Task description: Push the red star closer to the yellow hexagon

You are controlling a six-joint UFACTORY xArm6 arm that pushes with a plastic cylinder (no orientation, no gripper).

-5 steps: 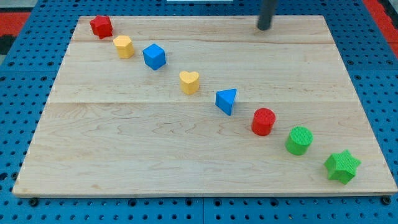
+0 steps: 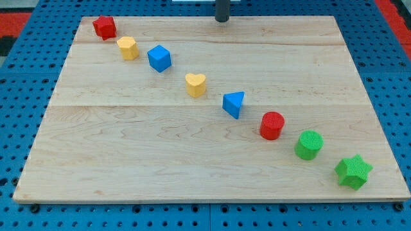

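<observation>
1. Near the view's top edge, slightly right of centre, my tip [image 2: 221, 20] rests on the wooden board [image 2: 192, 160]. It is a bare rod end, holding nothing and touching no block.
2. At the board's top left corner sits the red star [image 2: 104, 27], close to the edge.
3. Just below and to its right lies the yellow hexagon [image 2: 128, 47], near the star but not touching it, with a narrow gap between them.
4. From there a diagonal row runs toward the view's bottom right: blue cube [image 2: 158, 58], yellow heart [image 2: 196, 84], blue triangle [image 2: 234, 104], red cylinder [image 2: 272, 125], green cylinder [image 2: 309, 144], green star [image 2: 353, 171].
5. My tip is well apart from the red star, off to its right along the top edge.
6. The star looks small, rigid and light, so it should slide easily on smooth wood, though its points may make it spin if struck off centre.
7. Contact probably belongs on the star's upper left side, pushing through its middle toward the hexagon; little room is left there beside the board's corner.
</observation>
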